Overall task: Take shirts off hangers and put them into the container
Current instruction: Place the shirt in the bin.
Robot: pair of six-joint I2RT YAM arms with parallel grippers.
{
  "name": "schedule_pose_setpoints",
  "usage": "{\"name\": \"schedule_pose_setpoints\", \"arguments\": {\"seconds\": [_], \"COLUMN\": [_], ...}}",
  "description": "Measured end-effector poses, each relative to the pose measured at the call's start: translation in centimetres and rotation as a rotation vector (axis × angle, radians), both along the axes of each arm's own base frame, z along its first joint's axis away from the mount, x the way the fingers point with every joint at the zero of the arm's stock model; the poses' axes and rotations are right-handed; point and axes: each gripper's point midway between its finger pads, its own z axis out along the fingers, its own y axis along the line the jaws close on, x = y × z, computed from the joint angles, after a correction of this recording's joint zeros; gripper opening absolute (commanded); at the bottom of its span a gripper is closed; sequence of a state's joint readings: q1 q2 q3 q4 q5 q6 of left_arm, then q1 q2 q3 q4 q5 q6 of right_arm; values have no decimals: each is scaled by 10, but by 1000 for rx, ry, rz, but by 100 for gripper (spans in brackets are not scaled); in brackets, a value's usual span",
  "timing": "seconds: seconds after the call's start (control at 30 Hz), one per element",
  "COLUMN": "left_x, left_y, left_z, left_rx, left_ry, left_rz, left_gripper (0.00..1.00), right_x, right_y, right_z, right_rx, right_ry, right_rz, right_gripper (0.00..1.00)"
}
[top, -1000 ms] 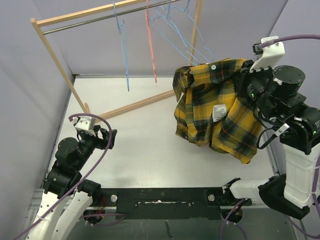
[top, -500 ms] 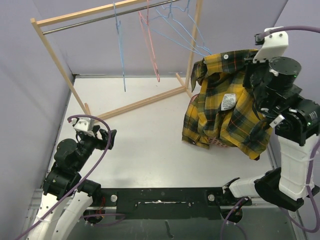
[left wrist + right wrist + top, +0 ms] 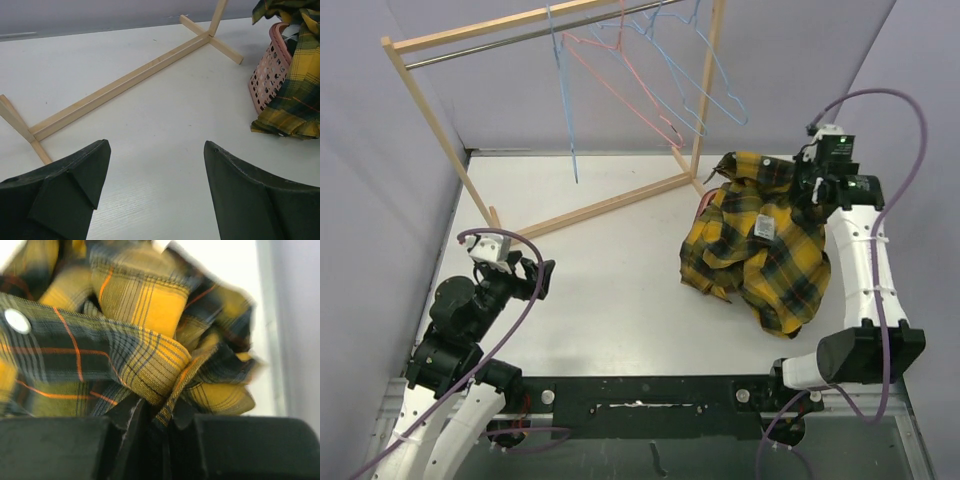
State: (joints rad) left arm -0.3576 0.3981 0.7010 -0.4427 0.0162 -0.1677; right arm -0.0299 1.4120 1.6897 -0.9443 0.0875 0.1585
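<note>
Top external: fixed high at the near side, looking down and forward, whole table [image 3: 620, 280] and wooden rack [image 3: 447, 140] in frame. Left wrist: low over the table, looking out through the left gripper [image 3: 156, 145] at the rack's foot bar [image 3: 125, 82] and pink basket [image 3: 267, 75]; right wrist: hard against the plaid shirt [image 3: 125, 350], cloth filling the frame. The plaid shirt shows in all three views, the rack in two.

White arms [image 3: 863, 262] with black joints, purple cables [image 3: 880, 91]; fingers [image 3: 250, 200] seemingly matte black.
</note>
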Motion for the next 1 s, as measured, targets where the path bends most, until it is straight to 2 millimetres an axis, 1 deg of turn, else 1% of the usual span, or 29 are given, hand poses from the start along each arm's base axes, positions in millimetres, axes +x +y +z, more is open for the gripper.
{"name": "schedule_pose_setpoints", "arguments": {"seconds": [0.03, 0.1, 0.17, 0.27, 0.33, 0.47, 0.63, 0.77, 0.87, 1.0], "left_x": [0, 1, 1, 2, 3, 3, 3, 3, 3, 4], "left_y": [0, -1, -2, -3, -3, -3, -3, -3, -3, -4], "left_z": [-1, -2, -3, -5, -5, -6, -6, -6, -6, -7], "left_rx": [1, 2, 4, 6, 7, 8, 8, 9, 8, 9], "left_ry": [3, 8, 13, 21, 25, 27, 27, 28, 28, 32], "left_rz": [-1, -5, -8, -11, -11, -12, -12, -11, -12, -17], "left_gripper": [75, 75, 75, 75, 75, 75, 75, 75, 75, 75], "right_x": [-3, -12, -19, -24, -25, -21, -9, 1, 7, 12], "right_y": [6, 18, 29, 46, 57, 66, 68, 64, 67, 71], "right_z": [-30, -76, -107, -141, -161, -186, -206, -213, -216, -215], "right_rx": [37, 98, 135, 152, 160, 190, 241, 331, 391, 409], "right_ry": [54, 145, 193, 230, 239, 226, 199, 158, 132, 106], "right_rz": [11, 37, 55, 91, 119, 140, 137, 131, 142, 151], "right_gripper": [0, 0, 0, 0, 0, 0, 0, 0, 0, 1]}}
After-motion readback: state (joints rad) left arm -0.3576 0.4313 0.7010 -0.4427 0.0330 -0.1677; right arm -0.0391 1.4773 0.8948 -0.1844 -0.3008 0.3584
